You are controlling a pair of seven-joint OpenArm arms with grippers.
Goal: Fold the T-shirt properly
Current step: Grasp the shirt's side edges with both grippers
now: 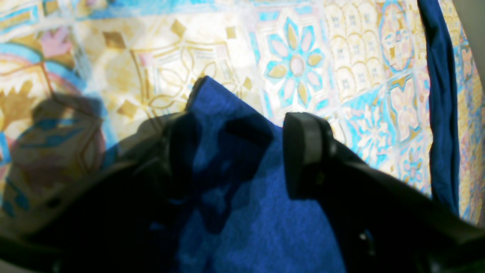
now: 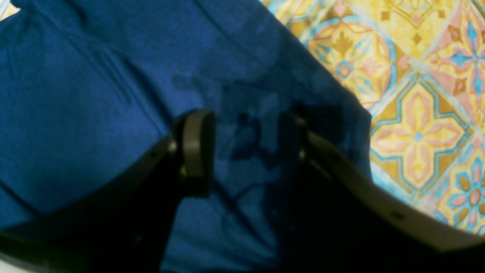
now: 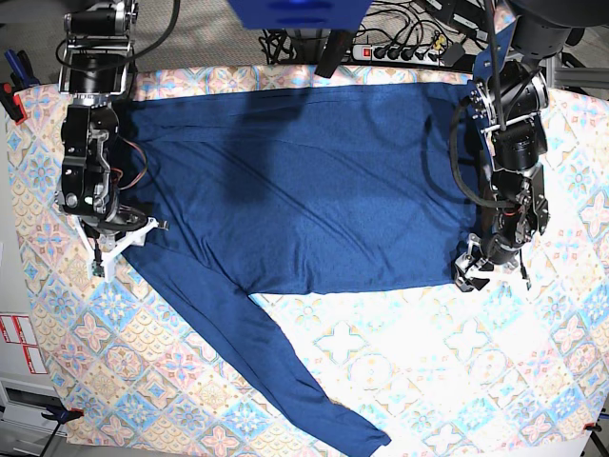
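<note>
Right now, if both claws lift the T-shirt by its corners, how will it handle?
Likely floppy: the T-shirt lies flat with soft creases, so the middle should sag. Its sleeve trails away and will probably drag over the tablecloth. The thin knit looks light.

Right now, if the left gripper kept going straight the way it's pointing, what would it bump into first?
Probably the T-shirt: the left gripper points down with its open jaws over the shirt's corner, the tablecloth underneath. How high it hangs is unclear.

Plain dark navy-blue long-sleeved knit T-shirt [image 3: 285, 181], uniform, unpatterned. Pastel tiled tablecloth [image 3: 400, 381]: floral medallions in yellow, pink, turquoise on cream. Black arms; pale mount at right gripper [image 3: 112, 240]. Black fingers [image 1: 303, 151].
</note>
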